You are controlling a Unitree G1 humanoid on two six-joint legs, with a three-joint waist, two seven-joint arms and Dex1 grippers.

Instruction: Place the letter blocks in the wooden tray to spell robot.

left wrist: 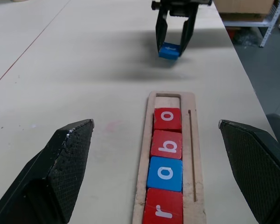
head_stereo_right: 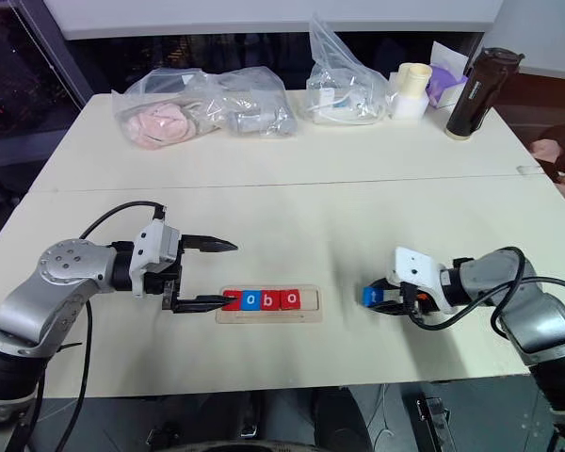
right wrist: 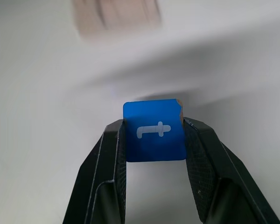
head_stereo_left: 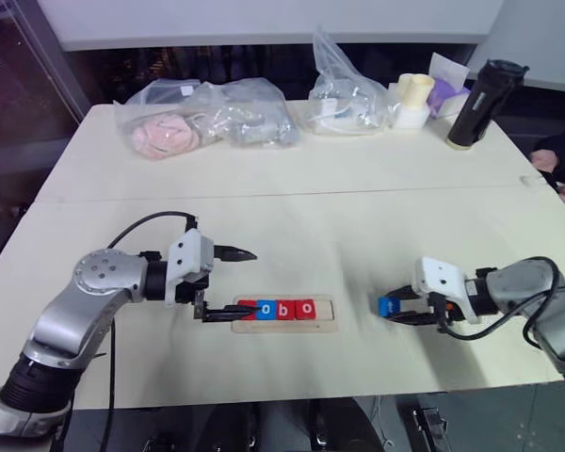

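Pinching a small blue square letter block [right wrist: 154,135] with a white "t" between both black fingers, right gripper [head_stereo_left: 402,312] held over the pale tabletop [head_stereo_left: 292,226], well to the right of the long narrow pale-wood tray [head_stereo_left: 284,326]. Lying left to right along the table's near edge, tray holding red "r" [left wrist: 164,212], blue "o" [left wrist: 164,173], red "b" [left wrist: 166,144], red "o" [left wrist: 167,119]; last slot at its right end bare. Letters legible from the wrist cameras, tiny from the head. Spread wide at the tray's left end, left gripper [head_stereo_left: 231,282]. Farther back: clear plastic bags [head_stereo_left: 207,118], black bottle [head_stereo_left: 485,102].
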